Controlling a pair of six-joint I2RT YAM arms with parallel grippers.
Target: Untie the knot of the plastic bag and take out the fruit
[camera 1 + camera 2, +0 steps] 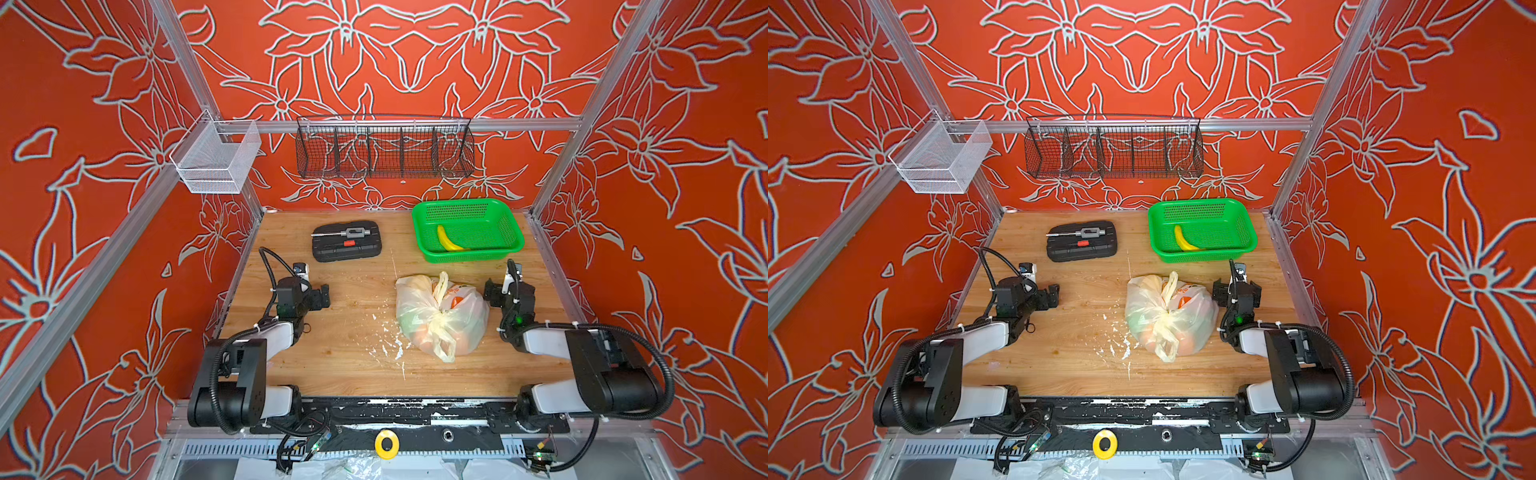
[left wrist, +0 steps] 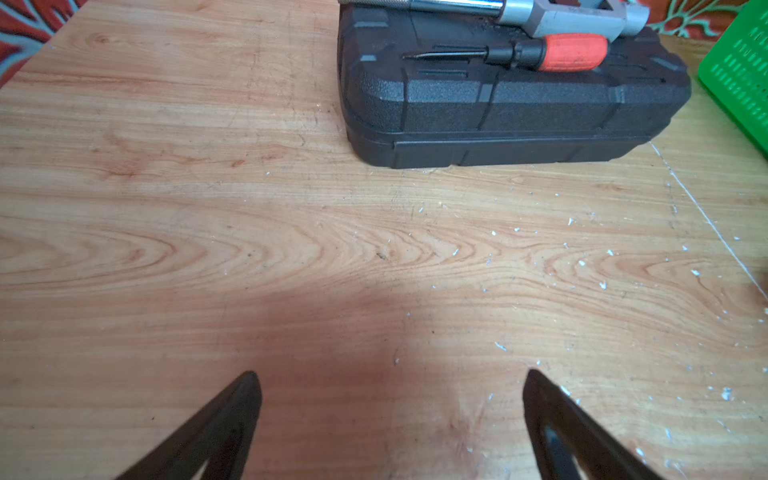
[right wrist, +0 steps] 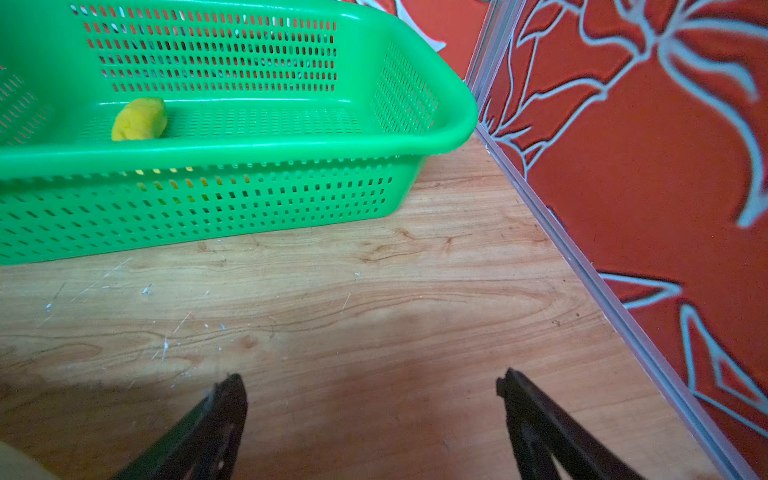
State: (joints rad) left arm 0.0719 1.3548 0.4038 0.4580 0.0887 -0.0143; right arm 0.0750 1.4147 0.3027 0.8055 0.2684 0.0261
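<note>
Crinkly translucent cream-white plastic bag (image 1: 411,299), twisted knot (image 1: 441,316) tied, bulges with round fruit (image 1: 422,334); perforated green basket (image 1: 478,254) at its twelve o'clock. Empty, left gripper (image 2: 390,374) and right gripper (image 3: 370,378) gape wide.

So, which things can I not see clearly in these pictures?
Fruit: both top views, the plastic bag film blurs it; number and kinds unclear.
Knot: too small in both top views to follow the strips; absent from both wrist views.
Banana: right wrist view, only one end shows above the green basket rim.
Grey tool on black case: cut off by the left wrist view's edge.
</note>
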